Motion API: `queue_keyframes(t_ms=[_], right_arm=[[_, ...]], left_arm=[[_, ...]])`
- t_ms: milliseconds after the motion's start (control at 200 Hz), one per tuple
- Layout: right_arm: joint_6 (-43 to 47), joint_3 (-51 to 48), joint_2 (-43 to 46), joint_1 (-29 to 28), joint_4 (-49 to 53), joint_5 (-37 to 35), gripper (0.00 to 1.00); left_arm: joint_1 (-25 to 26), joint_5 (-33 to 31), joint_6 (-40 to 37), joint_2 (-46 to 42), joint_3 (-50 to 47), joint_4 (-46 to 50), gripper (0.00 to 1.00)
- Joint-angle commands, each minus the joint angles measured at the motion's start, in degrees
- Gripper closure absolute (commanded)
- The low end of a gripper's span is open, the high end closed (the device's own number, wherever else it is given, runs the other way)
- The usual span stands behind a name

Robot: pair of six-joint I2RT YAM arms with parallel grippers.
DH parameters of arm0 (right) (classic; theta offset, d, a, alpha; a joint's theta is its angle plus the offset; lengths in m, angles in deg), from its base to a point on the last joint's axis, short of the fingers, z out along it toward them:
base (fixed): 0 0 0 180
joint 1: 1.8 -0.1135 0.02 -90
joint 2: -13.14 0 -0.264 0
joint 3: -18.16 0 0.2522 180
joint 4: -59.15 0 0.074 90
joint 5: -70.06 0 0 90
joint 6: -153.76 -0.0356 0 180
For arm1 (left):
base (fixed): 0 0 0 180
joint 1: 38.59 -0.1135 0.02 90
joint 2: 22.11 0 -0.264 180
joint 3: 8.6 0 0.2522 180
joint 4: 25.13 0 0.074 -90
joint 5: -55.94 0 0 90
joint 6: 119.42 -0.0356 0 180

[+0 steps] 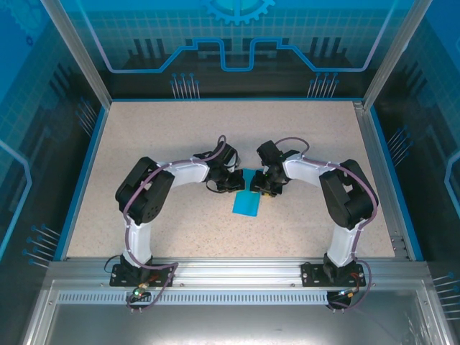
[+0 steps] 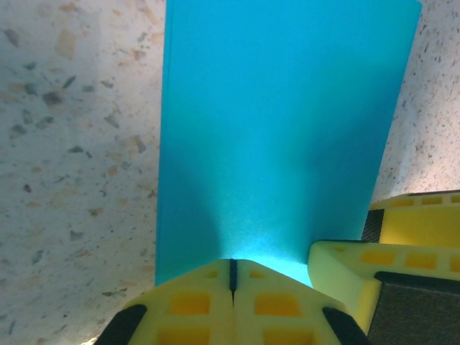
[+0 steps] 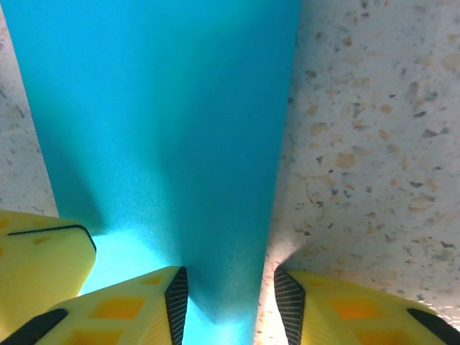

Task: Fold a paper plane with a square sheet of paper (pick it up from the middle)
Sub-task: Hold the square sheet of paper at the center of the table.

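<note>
While the rectangular sheet of paper (image 1: 246,204) lay at mid-table, just in front of both wrists, the L end effector (image 2: 232,269) had its yellow fingers shut tip to tip over the sheet's middle, toward its left side, and looked to be nipping it there. The paper brightened right at the tips, as if lifted a little. The R end effector (image 3: 230,295) stood about half open, straddling the sheet's right long edge w/ a finger on each side and neither pad clearly pressing, so it prob. held nothing yet. The two sat just beside each other, nearly touching. No sharp tip or dart outline showed, and whether a centre crease was already in couldn't be told from these views. My guess is an early step: grabbing the sheet near its middle to start the first fold. The next move prob. calls for the R jaws to close on the paper w/o dragging it, then both wrists to lift or swing together so the edges line up. The paper is thin, so uneven pull btwn the two grips could wrinkle or tear it. The table (image 1: 144,144) was pale speckled stone-look board w/ a blue rim, boxed in by aluminium framing (image 1: 230,269) and dark blue-lit panels w/ circuit-style graphics.
</note>
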State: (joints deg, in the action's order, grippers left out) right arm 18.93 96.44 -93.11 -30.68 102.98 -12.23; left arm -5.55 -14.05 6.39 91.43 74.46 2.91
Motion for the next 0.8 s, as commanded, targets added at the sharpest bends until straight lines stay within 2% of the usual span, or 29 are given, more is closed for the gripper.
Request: queue_keyframes(t_ms=[0,370,565,655,715,795], right_arm=[[-0.15,-0.79,-3.9,-0.89,-0.44,-2.54,0.58],[0.34,0.17,-2.22,-0.91,-1.14,-1.77,0.55],[1.38,-1.67,6.43,1.26,-4.05,-0.95,0.5],[1.52,-5.36,12.3,2.79,-8.99,2.11,0.49],[1.54,-7.76,14.77,3.2,-12.57,5.48,0.53],[0.9,-10.19,15.58,3.19,-17.97,10.32,0.66]], left_arm=[[0.63,-1.96,-1.71,1.4,1.66,3.09,1.0],[0.89,-3.06,-1.54,2.66,0.48,3.16,1.0],[0.83,-3.22,-1.62,2.48,-0.31,2.86,1.0],[0.86,-3.17,-1.62,2.48,-0.39,2.77,1.0],[0.85,-3.05,-1.61,2.48,-0.39,2.67,1.0],[0.82,-3.04,-1.7,2.48,-0.38,2.68,1.0]])
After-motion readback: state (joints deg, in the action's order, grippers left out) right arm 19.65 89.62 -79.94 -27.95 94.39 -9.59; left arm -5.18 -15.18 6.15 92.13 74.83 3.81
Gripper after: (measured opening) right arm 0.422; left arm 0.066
